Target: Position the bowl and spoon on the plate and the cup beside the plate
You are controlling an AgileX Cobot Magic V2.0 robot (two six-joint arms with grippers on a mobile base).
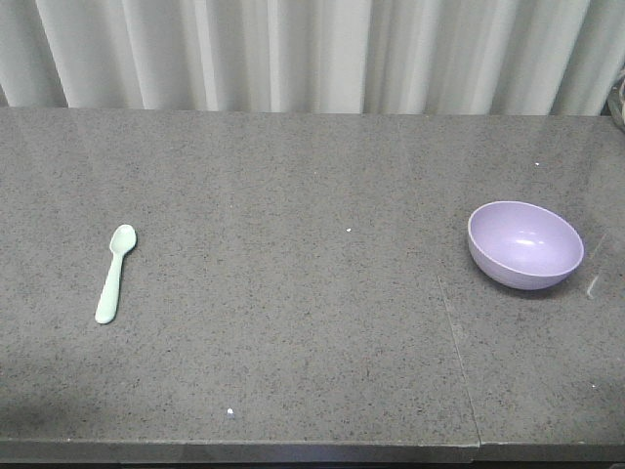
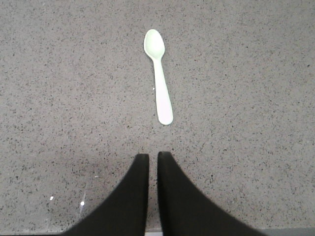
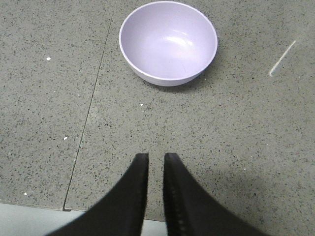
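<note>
Spoon [image 2: 160,82]: ahead of left gripper [image 2: 152,157], apart; long axis runs away from it, scoop farthest.
Bowl [image 3: 168,42]: upright, ahead of right gripper [image 3: 156,157].
Both grippers: slightly open, empty.

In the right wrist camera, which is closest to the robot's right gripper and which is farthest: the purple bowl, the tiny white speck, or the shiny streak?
Starting from the right gripper:
1. the white speck, just ahead of the fingertips and a little to the left.
2. the bowl, farther ahead, near the top of the view.
3. the shiny streak, far off to the right.
</note>
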